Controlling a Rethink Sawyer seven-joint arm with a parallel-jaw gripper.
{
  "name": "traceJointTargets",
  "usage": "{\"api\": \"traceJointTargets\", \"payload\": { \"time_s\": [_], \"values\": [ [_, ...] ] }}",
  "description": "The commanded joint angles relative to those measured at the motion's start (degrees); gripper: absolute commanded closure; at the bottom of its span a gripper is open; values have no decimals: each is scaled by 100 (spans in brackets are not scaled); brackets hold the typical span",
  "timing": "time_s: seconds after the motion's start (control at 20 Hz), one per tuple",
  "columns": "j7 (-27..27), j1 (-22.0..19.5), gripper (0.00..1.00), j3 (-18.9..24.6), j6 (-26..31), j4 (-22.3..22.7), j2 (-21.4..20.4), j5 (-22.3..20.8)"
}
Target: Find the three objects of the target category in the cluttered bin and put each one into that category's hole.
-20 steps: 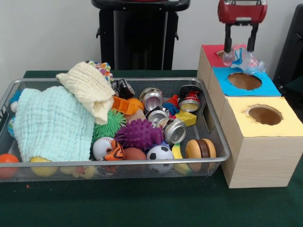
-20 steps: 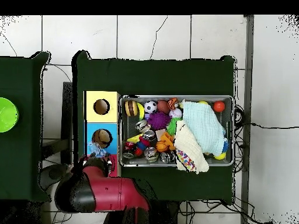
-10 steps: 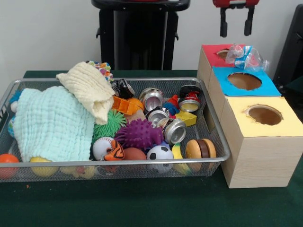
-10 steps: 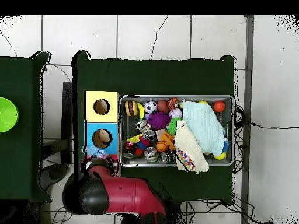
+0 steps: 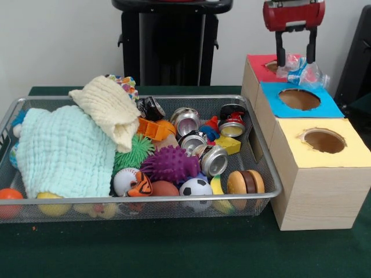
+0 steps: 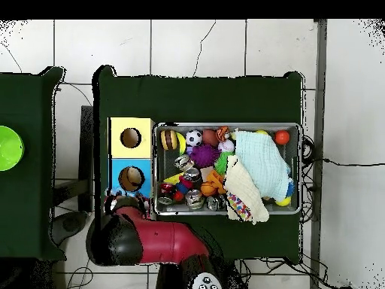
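Note:
A clear plastic bottle [image 5: 299,70] with a blue label lies on the wooden box's top, across the edge between the red and blue surrounds, just behind the blue hole [image 5: 299,99]. My gripper [image 5: 295,60] hangs right over it, open, with one finger on each side of the bottle's top. The wire mesh bin [image 5: 174,99] is full of toys, cans and cloths; no other clear bottle shows in it. In the overhead view the arm [image 6: 150,241] covers the bottle and the gripper; the blue hole [image 6: 131,177] and the bin [image 6: 225,126] show.
The red hole [image 5: 271,65] is behind the bottle, the yellow hole [image 5: 323,141] in front of the blue one. In the bin lie a mint cloth [image 5: 64,150], a cream cloth [image 5: 110,107], silver cans [image 5: 213,160], a purple spiky ball [image 5: 170,164] and balls.
The gripper rose away from the bottle half a second ago and has come back down over it. The bottle stays on the box top.

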Motion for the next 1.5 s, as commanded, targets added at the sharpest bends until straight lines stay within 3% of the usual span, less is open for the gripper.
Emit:
{"api": "traceJointTargets", "payload": {
  "time_s": [0.05, 0.2, 0.45, 0.7, 0.95, 1.1, 1.3, 1.5],
  "values": [
    [1259, 1048, 0, -943, 2195, 100, -217, -79],
    [1258, 1436, 0, -1521, 3131, -243, -576, -425],
    [1274, 1658, 0, -1866, 3706, -551, -1027, -735],
    [1342, 1669, 0, -1774, 2810, -181, -863, -666],
    [896, 967, 0, -678, 1482, 891, -394, 827],
    [800, 730, 0, -216, 1468, 1129, -211, 1471],
    [1059, 1002, 0, -532, 1700, 904, 127, 1107],
    [1299, 1550, 0, -1322, 2182, 508, 591, 596]
  ]
}}
